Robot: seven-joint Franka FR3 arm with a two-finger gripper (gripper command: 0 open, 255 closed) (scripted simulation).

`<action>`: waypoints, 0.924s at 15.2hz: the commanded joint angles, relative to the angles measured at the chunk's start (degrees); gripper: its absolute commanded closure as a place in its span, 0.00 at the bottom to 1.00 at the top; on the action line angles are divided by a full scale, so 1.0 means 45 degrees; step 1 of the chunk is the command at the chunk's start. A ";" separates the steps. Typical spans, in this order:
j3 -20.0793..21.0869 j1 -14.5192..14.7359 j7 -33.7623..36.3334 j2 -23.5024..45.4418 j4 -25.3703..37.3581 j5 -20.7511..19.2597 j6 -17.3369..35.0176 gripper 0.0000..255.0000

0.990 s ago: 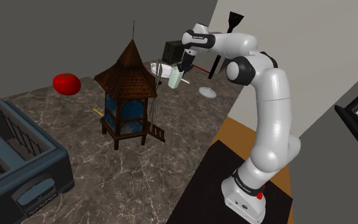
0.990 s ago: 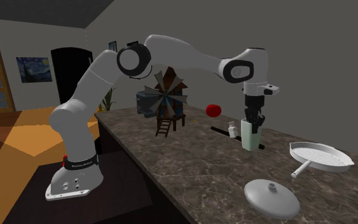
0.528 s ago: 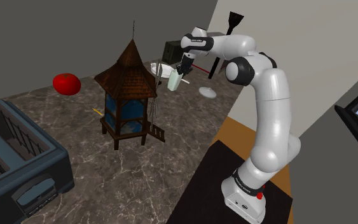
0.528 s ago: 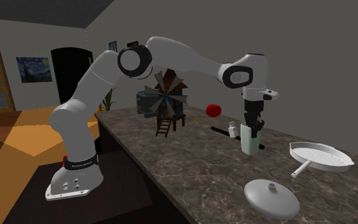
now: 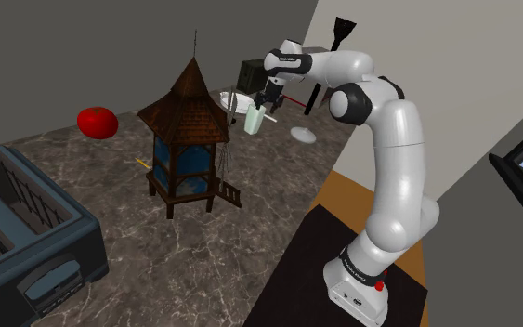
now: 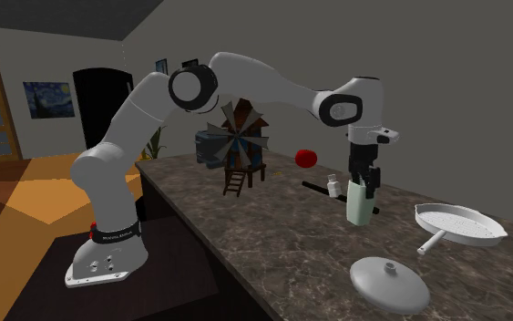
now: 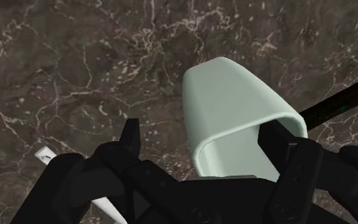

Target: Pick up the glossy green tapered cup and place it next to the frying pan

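The gripper [image 6: 365, 181] is open at the rim of the pale green cup [image 6: 361, 205]. In the wrist view the cup's open mouth faces the camera and sits off-centre between the black fingers, one inside it and the other well clear of the wall. Compared with a second ago, the change is small. In the second exterior view the gripper and cup have drifted a little toward that view's right, nearer the pan [image 6: 459, 239], and the cup now sits slightly lower against the desk [image 6: 263, 246]. Over the last half second it has hardly moved at all. That reads as the carry being over, with the fingers open and the cup let go. The cup is near the pan but not yet beside it, with bare desk showing between its side and the pan's rim. Whether its base touches the desk I cannot tell, and in the shoulder view it seems slightly tipped and just clear of the surface. A black tool [image 6: 321, 189] lies just behind the cup, and the lid [image 6: 389, 284] rests well in front, so the open spot beside the pan looks free. Judging by this, what remains is to back away, or to grasp the cup again if it must go nearer the pan.
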 commanded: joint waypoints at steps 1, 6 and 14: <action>0.0000 0.0000 0.0000 -0.0001 -0.0001 0.0000 0.0000 0.00; -0.0085 -0.0047 0.0099 -0.0504 0.0781 -0.0129 -0.1271 0.00; -0.0085 -0.0047 0.0099 -0.0504 0.0781 -0.0129 -0.1271 0.00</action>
